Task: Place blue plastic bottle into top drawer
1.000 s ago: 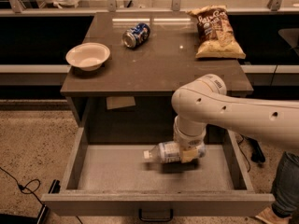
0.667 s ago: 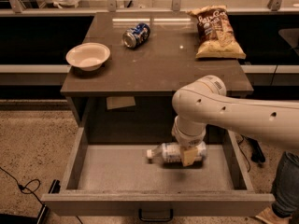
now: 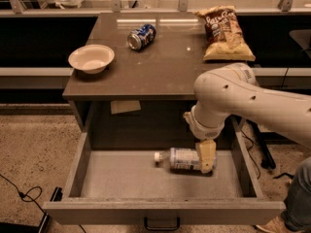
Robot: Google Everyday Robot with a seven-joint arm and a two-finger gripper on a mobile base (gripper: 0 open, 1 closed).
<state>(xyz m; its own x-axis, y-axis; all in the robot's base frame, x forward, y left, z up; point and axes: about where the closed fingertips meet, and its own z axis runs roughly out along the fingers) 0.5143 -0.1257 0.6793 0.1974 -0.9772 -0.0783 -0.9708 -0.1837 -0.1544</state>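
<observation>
The blue plastic bottle [image 3: 181, 159] lies on its side in the open top drawer [image 3: 126, 181], white cap pointing left, on the light grey bottom. My gripper [image 3: 206, 157] reaches down into the drawer from the right and is open at the bottle's base end. One tan finger [image 3: 207, 153] covers that end; the other is hidden behind it. The drawer's dark handle [image 3: 162, 224] shows at the bottom of its front panel.
On the brown tabletop [image 3: 160, 67] above the drawer lie a blue soda can [image 3: 141, 36], a white bowl [image 3: 91, 58] and a chip bag [image 3: 223, 32]. My white arm [image 3: 243, 98] crosses the drawer's right side. A person's leg [image 3: 296, 198] and cables are at the right.
The gripper has opened fully and risen a little, and the bottle has stayed almost in place on the drawer bottom. Nothing on the tabletop has moved.
</observation>
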